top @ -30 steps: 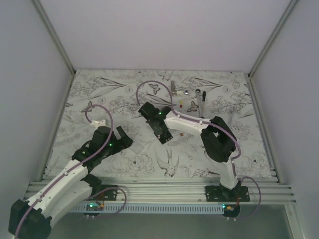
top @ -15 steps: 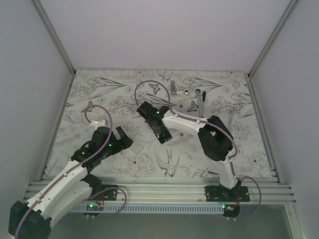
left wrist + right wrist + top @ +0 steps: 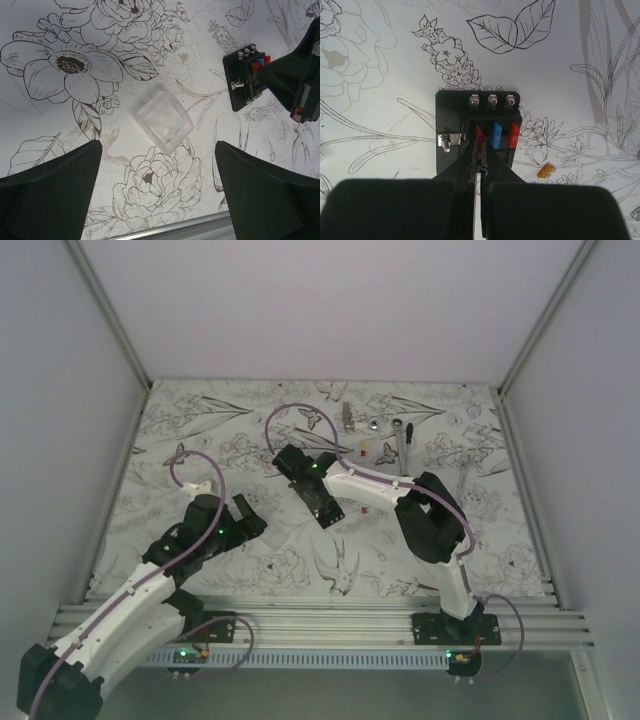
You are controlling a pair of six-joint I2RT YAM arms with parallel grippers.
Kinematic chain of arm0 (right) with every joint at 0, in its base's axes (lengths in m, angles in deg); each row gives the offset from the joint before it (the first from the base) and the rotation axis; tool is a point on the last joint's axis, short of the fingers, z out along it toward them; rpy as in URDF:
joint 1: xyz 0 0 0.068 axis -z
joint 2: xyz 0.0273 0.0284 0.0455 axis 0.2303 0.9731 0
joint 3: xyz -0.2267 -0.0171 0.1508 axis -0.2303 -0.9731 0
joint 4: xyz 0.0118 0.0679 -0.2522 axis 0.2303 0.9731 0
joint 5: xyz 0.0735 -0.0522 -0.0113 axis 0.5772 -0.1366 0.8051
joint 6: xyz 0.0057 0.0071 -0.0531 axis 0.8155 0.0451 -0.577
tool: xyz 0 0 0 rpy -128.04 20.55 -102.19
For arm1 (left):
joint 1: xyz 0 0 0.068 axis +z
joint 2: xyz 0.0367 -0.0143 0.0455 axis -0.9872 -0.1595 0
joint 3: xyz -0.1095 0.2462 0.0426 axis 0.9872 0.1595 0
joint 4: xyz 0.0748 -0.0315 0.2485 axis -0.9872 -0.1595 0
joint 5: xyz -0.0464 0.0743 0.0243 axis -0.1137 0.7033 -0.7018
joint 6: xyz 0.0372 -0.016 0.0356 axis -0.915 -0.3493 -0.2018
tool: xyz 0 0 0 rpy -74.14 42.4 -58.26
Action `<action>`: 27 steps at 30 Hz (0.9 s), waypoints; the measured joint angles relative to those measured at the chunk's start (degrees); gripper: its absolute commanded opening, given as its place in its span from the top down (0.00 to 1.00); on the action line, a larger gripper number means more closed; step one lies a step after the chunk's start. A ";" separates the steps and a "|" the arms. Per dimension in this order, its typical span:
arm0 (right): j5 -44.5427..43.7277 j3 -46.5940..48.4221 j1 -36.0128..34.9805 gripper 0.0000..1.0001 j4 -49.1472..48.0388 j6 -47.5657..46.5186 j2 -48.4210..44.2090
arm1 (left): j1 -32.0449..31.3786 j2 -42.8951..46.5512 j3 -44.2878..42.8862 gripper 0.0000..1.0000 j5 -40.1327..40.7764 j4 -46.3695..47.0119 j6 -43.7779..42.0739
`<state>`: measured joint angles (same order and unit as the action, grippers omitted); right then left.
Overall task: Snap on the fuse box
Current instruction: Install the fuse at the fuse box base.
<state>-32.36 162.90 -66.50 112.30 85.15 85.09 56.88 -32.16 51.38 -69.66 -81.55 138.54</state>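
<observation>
Right tool [image 3: 481,146] leftward over fuse box [image 3: 449,112]

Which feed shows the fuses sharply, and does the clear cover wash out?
Right wrist: the black square plastic fuse box is crisp, red and blue fuses distinct; the right hand blurs dark at its base in front. Left wrist: the clear square plastic cover is faint, edges only. Top: too small for fuses.
</observation>
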 measured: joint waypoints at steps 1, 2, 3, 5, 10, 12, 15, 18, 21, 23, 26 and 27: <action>0.07 0.00 -0.02 1.00 -0.11 0.00 0.00 | 0.00 0.09 0.00 0.00 0.00 0.00 0.04; 0.17 0.00 -0.04 1.00 -0.15 0.00 0.00 | 0.00 0.24 0.00 0.00 0.00 0.00 0.15; 0.26 0.00 -0.04 1.00 -0.20 0.00 0.00 | 0.00 0.39 0.00 0.00 -0.04 0.02 0.24; 0.35 0.00 -0.07 1.00 -0.17 0.00 0.00 | 0.00 0.57 0.00 0.00 -0.22 0.00 0.39; 0.39 -1.03 -0.09 1.00 -0.46 0.11 -0.52 | 0.00 0.59 0.00 0.00 -0.90 0.00 0.63; 0.42 -3.19 -0.24 1.00 -0.39 0.15 -1.84 | 0.00 0.59 0.00 0.00 -1.05 0.00 0.68; 0.37 -5.81 -0.33 1.00 0.90 0.22 -3.72 | 0.00 0.59 0.00 0.00 -1.09 0.00 0.72; 0.37 -6.82 -0.31 1.00 2.10 0.26 -4.46 | 0.00 0.63 0.00 0.00 -1.25 0.00 0.90; 0.39 -6.82 -0.31 1.00 2.60 0.26 -4.48 | 0.00 0.76 0.00 0.00 -1.25 0.00 0.92; 0.44 -6.75 -0.31 1.00 2.67 0.26 -4.37 | 0.00 0.94 0.00 0.00 -1.27 -0.02 0.92; 0.37 -5.90 -0.31 1.00 3.15 0.26 -3.30 | 0.00 1.01 0.00 0.00 -1.27 -0.02 0.92; 0.22 -5.22 -0.31 1.00 3.67 0.22 -2.73 | 0.00 1.01 0.00 0.00 -1.27 -0.04 0.92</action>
<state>-32.14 157.68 -66.81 115.97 85.37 82.36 56.88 -31.15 51.38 -70.93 -81.60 139.45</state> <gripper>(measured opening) 0.021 0.997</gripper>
